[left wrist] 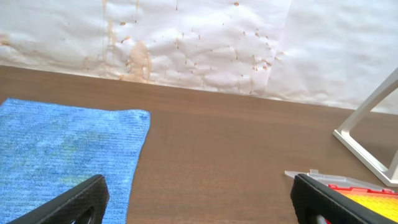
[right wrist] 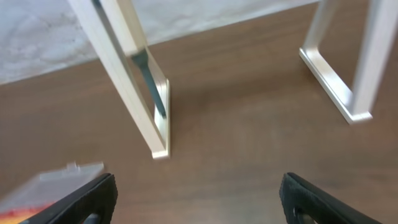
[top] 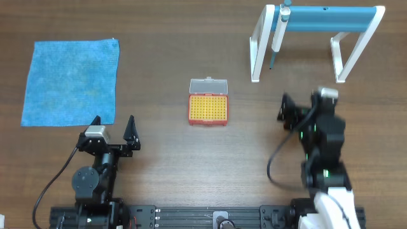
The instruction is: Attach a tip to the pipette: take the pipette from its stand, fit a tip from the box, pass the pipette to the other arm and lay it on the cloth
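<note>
From above, you see the pipette (top: 278,37) hanging at the left end of the blue-topped stand (top: 331,20), upper right of the frame. The blue cloth (top: 70,83) lies flat at upper left. The tip box (top: 208,108) sits at centre on the counter (top: 159,57), with its clear lid open. Your left arm is folded close to its base at lower left. Its left tool (top: 114,121) points up the frame just below the cloth's lower right corner, spread wide and holding nothing. Your right arm stands bent at lower right, with the right tool (top: 297,105) below the stand's left leg.

The left wrist view adds the stained white paper (left wrist: 199,37) along the wall behind the counter. The cloth is at left, the box corner at lower right and one stand leg at the right edge. Both black fingers (left wrist: 81,202) sit far apart.

The right wrist view brings the stand's two white legs close, with the pipette's dark shaft showing inside the left leg. Here the fingers (right wrist: 87,199) are also wide, with nothing between them.
</note>
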